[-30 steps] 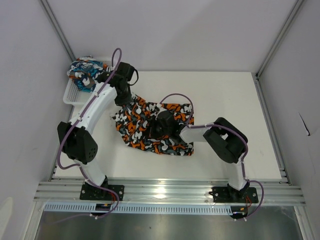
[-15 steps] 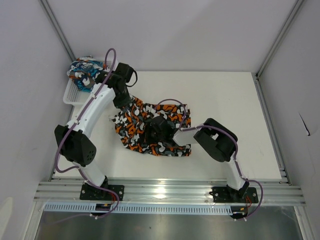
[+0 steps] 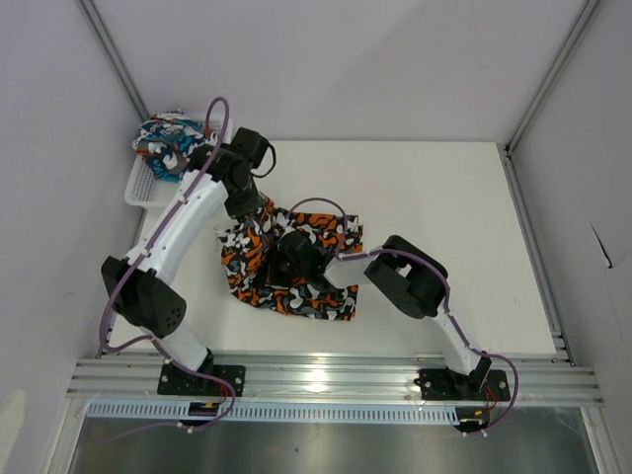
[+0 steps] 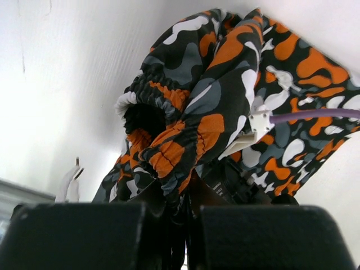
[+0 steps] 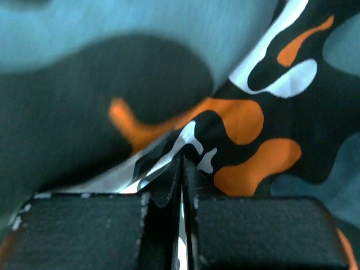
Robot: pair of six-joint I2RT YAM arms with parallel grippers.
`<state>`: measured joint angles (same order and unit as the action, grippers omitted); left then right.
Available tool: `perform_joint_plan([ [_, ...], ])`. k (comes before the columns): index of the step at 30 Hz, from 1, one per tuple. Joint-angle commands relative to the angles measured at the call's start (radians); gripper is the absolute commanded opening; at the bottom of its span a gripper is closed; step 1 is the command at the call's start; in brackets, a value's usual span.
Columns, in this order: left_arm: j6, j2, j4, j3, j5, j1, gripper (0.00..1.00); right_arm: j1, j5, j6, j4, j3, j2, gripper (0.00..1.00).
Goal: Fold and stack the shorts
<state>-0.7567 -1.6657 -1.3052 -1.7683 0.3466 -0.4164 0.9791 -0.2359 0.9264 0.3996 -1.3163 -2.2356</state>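
Judging by how things lie, the task is at an early stage: neither garment is folded and nothing is stacked. The camouflage shorts (image 3: pixel 252 272) lie rumpled left of the middle of the table (image 3: pixel 454 217), and the cartoon-print shorts (image 3: pixel 166 138) sit bunched in the white mesh basket (image 3: pixel 140 190) at the far left corner. The left gripper (image 4: pixel 177 211) is clamped on the gathered elastic waistband, which rises from its fingers in a puckered hump. The right gripper (image 5: pixel 181 180) is pinched tight on a thin fold of the same garment, nearer its middle. The cloth is soft and thin, its orange, black, grey and white blotches creased and overlapping. Flattening, folding, and the whole second pair appear to remain.
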Motion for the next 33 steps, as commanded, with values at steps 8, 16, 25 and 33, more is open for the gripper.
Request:
perform_joint_plan([
  [8,-0.029,0.291,0.254,0.25,0.032,-0.015,0.0,0.013,-0.082,0.04,0.025,-0.072,-0.062,0.0],
  [16,0.008,0.195,0.123,0.155,0.109,-0.013,0.0,0.023,-0.083,0.022,-0.022,-0.136,-0.073,0.0],
  [25,0.01,0.181,0.11,0.17,0.164,-0.013,0.0,0.026,-0.146,0.089,0.016,-0.216,-0.137,0.0],
  [33,0.0,0.156,0.078,0.162,0.222,-0.016,0.0,0.015,-0.22,0.15,0.085,-0.241,-0.16,0.0],
])
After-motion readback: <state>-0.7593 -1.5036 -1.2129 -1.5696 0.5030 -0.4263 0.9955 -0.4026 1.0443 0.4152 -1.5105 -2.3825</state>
